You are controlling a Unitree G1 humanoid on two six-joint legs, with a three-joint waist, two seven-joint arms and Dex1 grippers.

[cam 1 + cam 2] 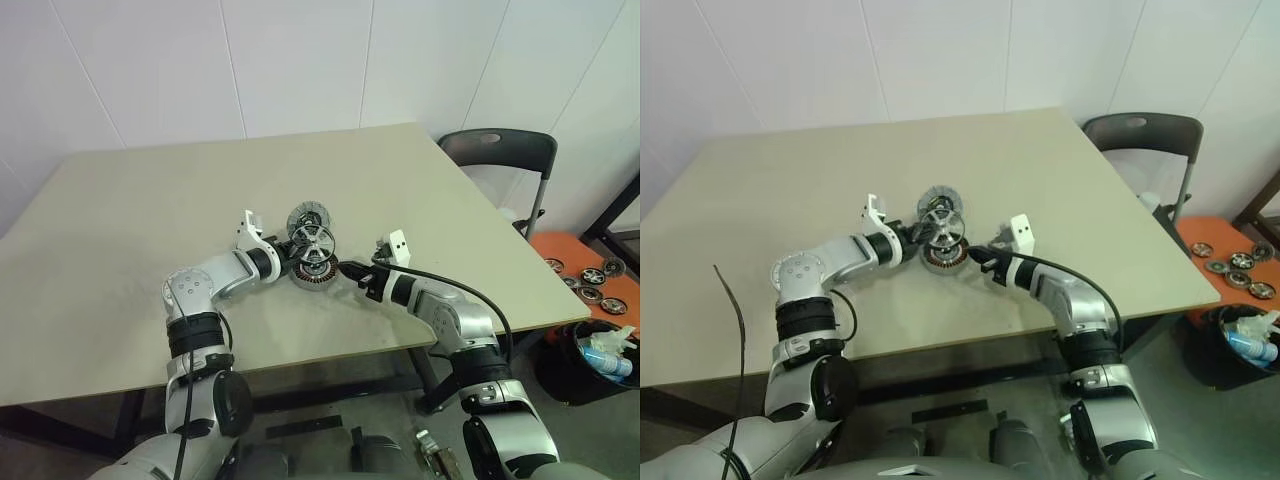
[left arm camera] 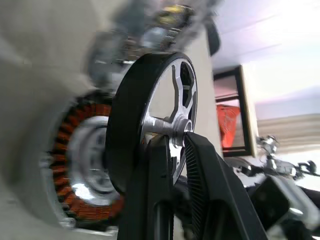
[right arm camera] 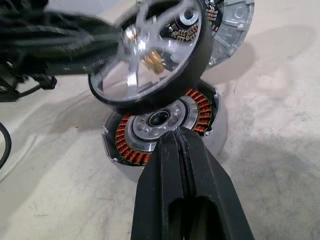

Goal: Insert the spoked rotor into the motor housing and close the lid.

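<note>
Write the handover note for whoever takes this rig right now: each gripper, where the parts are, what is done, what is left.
Left gripper: shut on the spoked rotor, held tilted just above the motor housing.
Right gripper: jaws shut, holding nothing, tips at the housing's near rim.
Housing sits on the table, windings exposed; the lid is swung open behind it.
Done: rotor picked up and brought over.
Left: seat the rotor, close the lid.

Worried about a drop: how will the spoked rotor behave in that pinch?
The spoked rotor looks like rigid metal, so probably stiff. The left gripper pinches only its hub, so it may pivot. Round-rimmed, it would likely roll if released on edge.
</note>
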